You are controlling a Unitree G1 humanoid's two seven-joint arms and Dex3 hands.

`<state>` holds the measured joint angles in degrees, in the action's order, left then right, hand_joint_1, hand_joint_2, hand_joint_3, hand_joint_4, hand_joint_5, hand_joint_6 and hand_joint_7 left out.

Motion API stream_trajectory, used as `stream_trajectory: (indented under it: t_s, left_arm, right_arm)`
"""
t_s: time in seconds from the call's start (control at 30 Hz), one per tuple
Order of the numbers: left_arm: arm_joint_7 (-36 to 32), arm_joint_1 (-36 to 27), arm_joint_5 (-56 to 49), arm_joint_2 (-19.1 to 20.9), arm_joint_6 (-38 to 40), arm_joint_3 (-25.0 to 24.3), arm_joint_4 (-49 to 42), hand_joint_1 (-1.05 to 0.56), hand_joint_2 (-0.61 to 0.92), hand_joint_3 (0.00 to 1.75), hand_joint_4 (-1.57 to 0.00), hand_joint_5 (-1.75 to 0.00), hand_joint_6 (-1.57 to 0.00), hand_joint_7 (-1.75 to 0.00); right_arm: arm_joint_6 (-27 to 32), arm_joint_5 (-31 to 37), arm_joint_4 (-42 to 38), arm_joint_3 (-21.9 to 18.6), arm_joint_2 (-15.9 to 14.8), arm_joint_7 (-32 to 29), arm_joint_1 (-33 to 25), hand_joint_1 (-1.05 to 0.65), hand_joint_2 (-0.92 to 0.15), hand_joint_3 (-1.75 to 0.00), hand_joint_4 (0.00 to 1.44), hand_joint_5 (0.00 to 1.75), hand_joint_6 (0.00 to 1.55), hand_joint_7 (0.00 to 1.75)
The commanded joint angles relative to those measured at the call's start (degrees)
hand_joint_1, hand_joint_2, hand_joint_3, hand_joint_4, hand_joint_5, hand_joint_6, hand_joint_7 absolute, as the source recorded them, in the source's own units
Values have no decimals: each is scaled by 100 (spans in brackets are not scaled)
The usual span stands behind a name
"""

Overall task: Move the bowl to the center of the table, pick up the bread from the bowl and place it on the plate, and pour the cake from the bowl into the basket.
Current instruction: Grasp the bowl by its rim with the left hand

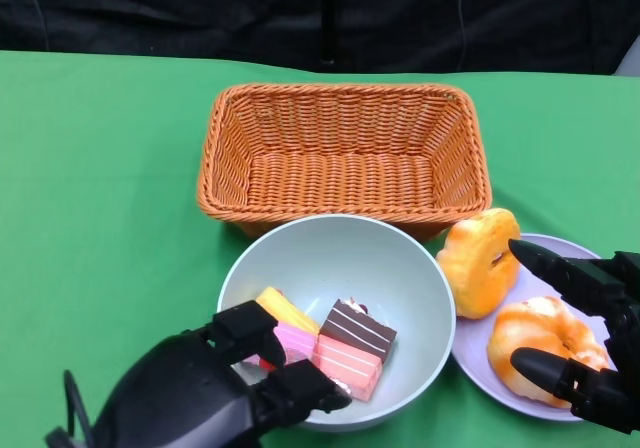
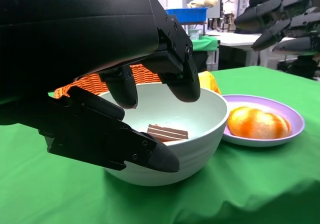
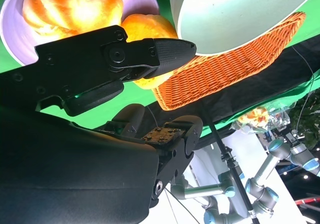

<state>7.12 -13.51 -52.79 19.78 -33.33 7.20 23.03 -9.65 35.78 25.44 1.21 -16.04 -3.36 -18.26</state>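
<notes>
The left hand [image 1: 215,393] reaches, still open, for the near rim of the pale bowl [image 1: 400,258] — some fingers over the edge inside, another outside the outer wall, as the left wrist view shows plainly. Inside the bowl lie the cake pieces [image 1: 335,348]: a brown-topped striped slice, two pink ones and a yellow one, bunched toward the near side, their long axes running at a slant from near left to far right.

The right hand [image 1: 590,338] hovers over the lilac plate [image 1: 470,353] with fingers spread and nothing between them. A round bread roll [image 1: 545,353] lies on the plate beneath it. A second bread, ring-shaped [image 1: 480,263], stands tipped on its edge at the plate's far-left rim, its hole facing toward the right hand, leaning close by the bowl.

Beyond the bowl sits the orange wicker basket [image 1: 345,103], upright, its long axis across the green tabletop [image 1: 100,198] from left to right — its near wall just behind the bowl's far rim.
</notes>
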Motion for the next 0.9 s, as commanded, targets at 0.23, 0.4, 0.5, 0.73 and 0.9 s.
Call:
stream_trajectory:
  t_s: [0.23,0.4,0.5,0.73,0.9]
  left_arm:
    - [172,279,-482,-29,819,457,54,-51,80,1,-32,-113,-60,-37]
    - [361,434,-478,105,1065,688,-57,-45,80,0,-46,-94,-72,-23]
    - [495,571,-492,191,1202,823,-188,-42,80,0,-55,-84,-81,-16]
    - [769,831,-211,413,1290,1079,-590,-36,86,1,-58,-91,-89,-11]
    - [171,1106,-103,492,865,1304,-1273,-31,85,0,-75,-93,-106,-12]
  right_arm:
    - [62,-19,27,9,9,40,-4,-55,-92,-26,26,75,48,8]
    - [49,-20,24,0,-10,38,-8,-55,-92,-26,26,75,48,7]
    - [44,-30,23,-6,-12,39,-7,-55,-92,-26,26,75,48,7]
    - [68,-58,58,-20,-8,63,-31,-54,-92,-26,25,75,48,7]
    - [92,-65,82,-18,-19,96,-36,-54,-92,-27,26,75,49,7]
